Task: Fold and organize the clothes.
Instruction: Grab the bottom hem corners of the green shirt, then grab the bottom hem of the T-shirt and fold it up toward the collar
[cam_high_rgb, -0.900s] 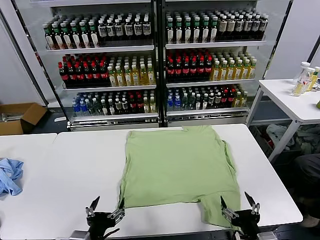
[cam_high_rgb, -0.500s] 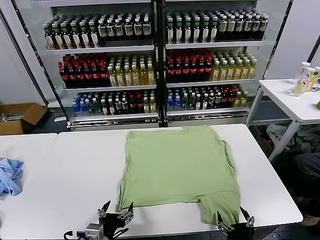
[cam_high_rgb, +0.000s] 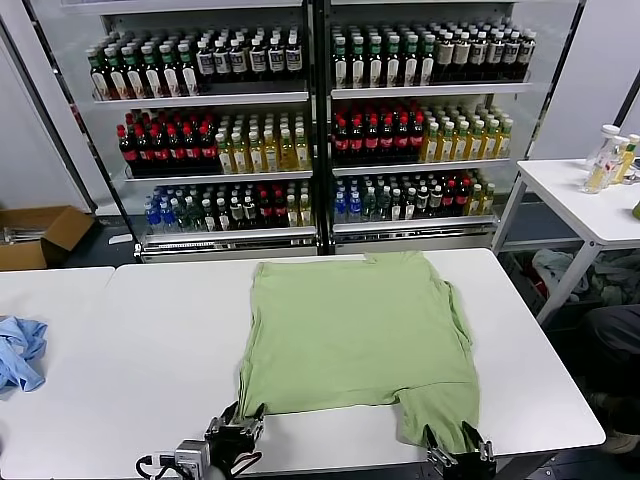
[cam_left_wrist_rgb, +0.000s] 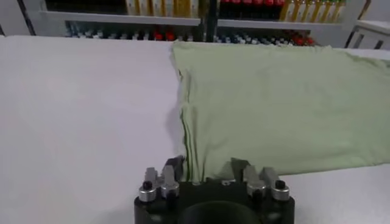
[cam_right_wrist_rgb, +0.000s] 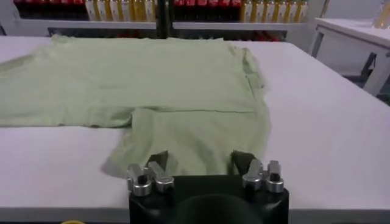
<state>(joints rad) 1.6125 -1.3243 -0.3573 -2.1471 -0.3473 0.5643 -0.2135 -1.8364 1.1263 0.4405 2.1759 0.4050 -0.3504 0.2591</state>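
A pale green shirt lies flat on the white table, partly folded, with a flap hanging toward the near right corner. My left gripper is open at the table's near edge, just in front of the shirt's near left corner. My right gripper is open at the near edge, its jaws on either side of the lower flap's hem. The shirt's collar, buttons and print do not show.
A crumpled blue cloth lies at the table's far left. Shelves of bottles stand behind the table. A second white table with bottles stands at the right. A cardboard box sits on the floor at left.
Both grippers have dropped lower and closer to the table's near edge. The left gripper has shifted right toward the shirt's corner; the right one moved slightly left. The shirt has not moved.
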